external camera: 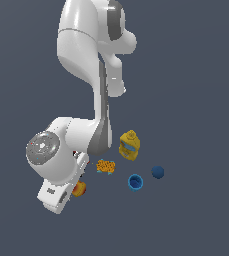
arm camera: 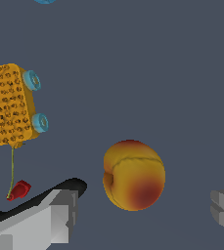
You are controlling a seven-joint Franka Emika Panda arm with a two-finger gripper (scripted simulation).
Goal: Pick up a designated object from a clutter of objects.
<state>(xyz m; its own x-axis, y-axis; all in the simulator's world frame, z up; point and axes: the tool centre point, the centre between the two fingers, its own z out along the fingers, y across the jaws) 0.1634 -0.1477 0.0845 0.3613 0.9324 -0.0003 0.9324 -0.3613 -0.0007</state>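
The designated object, a round orange-yellow fruit (arm camera: 134,175) with a red blush, lies on the dark floor. In the wrist view it sits between my two grey fingers (arm camera: 55,217), apart from both. My gripper (arm camera: 144,207) is open and empty, with one finger on each side of the fruit. In the exterior view the fruit (external camera: 79,188) peeks out beside the white hand (external camera: 56,196), which hides the fingers. The clutter lies to the exterior view's right of it.
A flat speckled orange lump (external camera: 105,166) with blue knobs (arm camera: 8,105) lies close by. Farther off are a yellow bottle (external camera: 129,145), a blue cup (external camera: 135,182) and a blue ball (external camera: 158,172). A small red piece (arm camera: 19,190) and a black shape (arm camera: 74,185) lie by one finger.
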